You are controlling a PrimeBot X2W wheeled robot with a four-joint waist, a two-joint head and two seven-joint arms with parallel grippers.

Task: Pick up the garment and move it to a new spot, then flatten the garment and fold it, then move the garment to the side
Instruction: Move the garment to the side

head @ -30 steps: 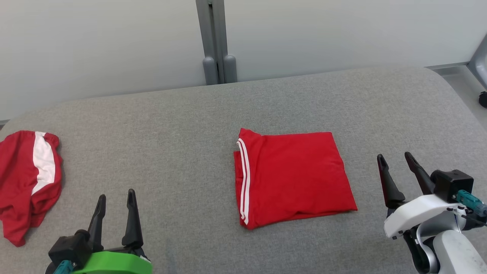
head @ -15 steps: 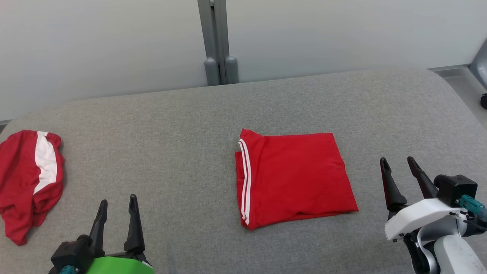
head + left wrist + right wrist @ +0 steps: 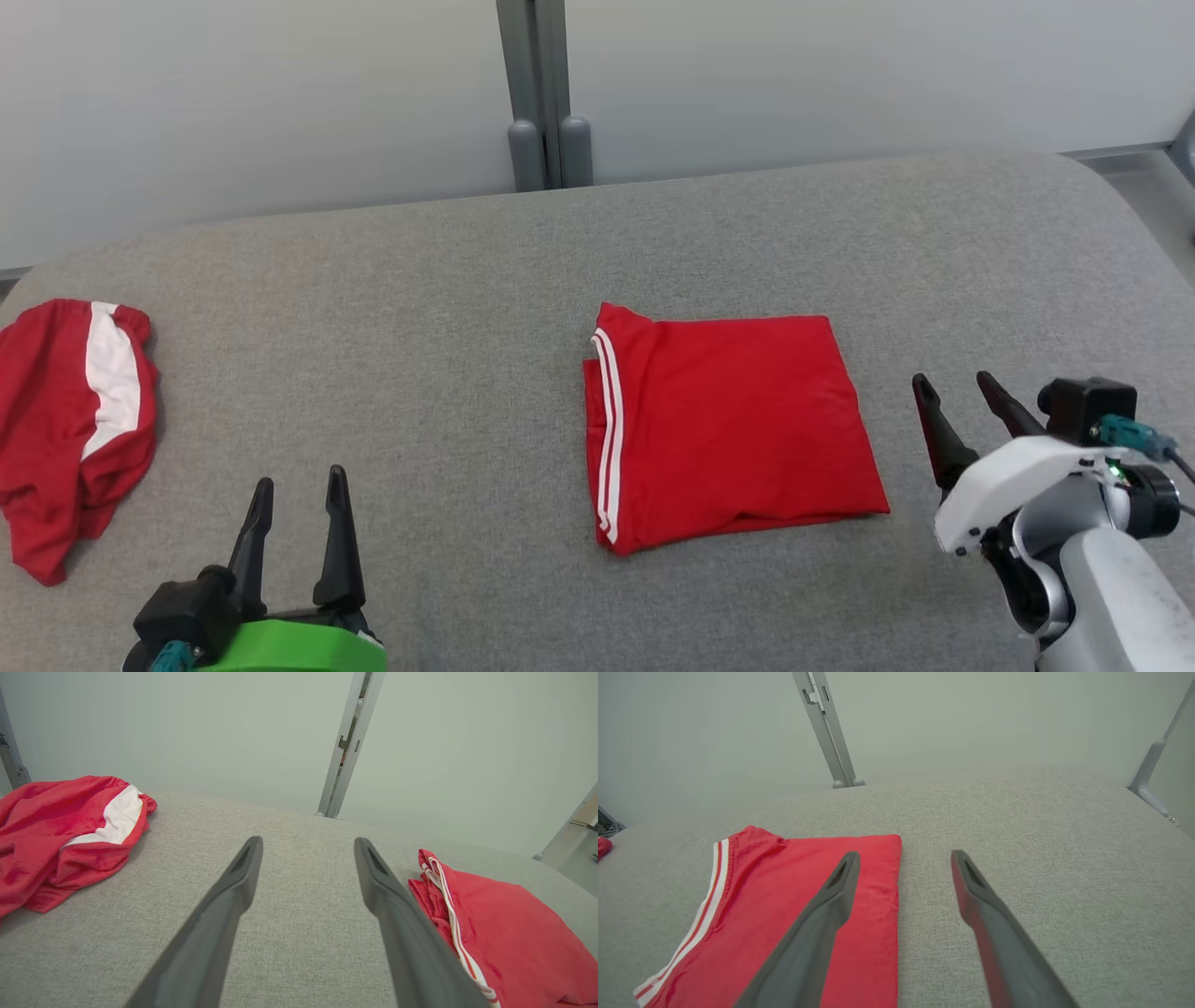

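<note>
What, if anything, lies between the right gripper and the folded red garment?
Nothing visible does. The open right gripper is just beyond the right edge of the folded red garment, with bare grey surface between them.

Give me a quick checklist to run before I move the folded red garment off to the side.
1. Folded garment lies flat as a neat rectangle: ok.
2. Left gripper open and holding nothing: ok.
3. Right gripper open, holding nothing, close to the folded garment's right edge: ok.
4. Crumpled garment lies well apart at the far left: ok.
5. Bare grey surface beside and beyond the folded garment to set it on: ok.
6. Under layers folded evenly: cannot tell.
</note>
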